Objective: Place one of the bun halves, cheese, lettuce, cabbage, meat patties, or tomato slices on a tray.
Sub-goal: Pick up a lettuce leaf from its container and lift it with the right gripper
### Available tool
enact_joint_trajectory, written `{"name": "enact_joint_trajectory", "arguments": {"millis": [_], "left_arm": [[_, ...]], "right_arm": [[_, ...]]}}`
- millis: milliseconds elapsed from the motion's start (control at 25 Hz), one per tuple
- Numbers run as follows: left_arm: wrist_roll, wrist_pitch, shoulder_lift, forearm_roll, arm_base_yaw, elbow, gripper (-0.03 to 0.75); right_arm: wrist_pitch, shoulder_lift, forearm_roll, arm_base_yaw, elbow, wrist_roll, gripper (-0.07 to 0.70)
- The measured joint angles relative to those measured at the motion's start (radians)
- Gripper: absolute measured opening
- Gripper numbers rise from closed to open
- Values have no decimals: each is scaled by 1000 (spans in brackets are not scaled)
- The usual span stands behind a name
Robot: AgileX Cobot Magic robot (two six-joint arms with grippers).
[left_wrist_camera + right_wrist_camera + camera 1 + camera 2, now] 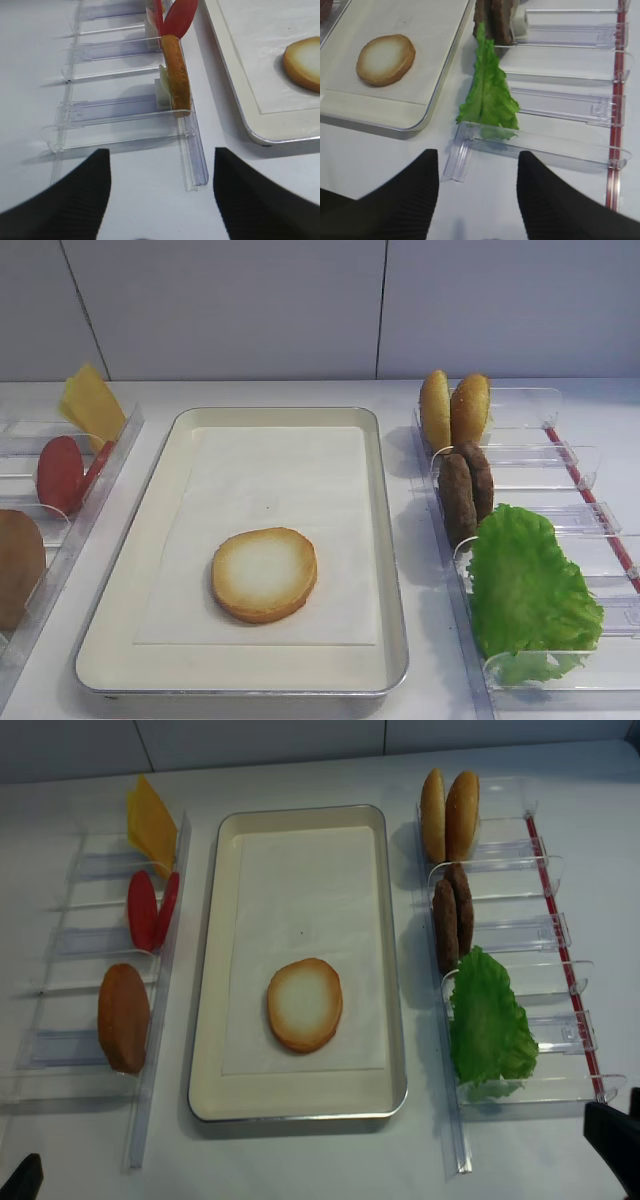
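Observation:
One bun half lies pale face up on the paper-lined tray. To the tray's right, a clear rack holds the lettuce, two meat patties and two upright bun halves. The left rack holds cheese, tomato slices and another bun half. My right gripper hovers open and empty over the table just short of the lettuce. My left gripper is open and empty near the left rack's front end, before its bun half.
The clear plastic racks flank the tray, and their dividers stick out sideways. A red strip runs along the right rack's outer edge. A white wall stands behind the table. Both gripper tips show at the front corners of the realsense view.

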Motion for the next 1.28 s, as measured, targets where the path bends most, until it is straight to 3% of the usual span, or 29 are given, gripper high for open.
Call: {"name": "enact_joint_trajectory", "arguments": {"millis": [240, 880, 1280], "left_arm": [[0, 0, 0, 0, 0, 0, 405], [0, 0, 0, 0, 0, 0, 405], [0, 0, 0, 0, 0, 0, 405]], "right_arm": [[-47, 131, 100, 0, 0, -25, 412], [-203, 599, 383, 0, 0, -387, 421], [-282, 764, 466, 0, 0, -520, 419]]}}
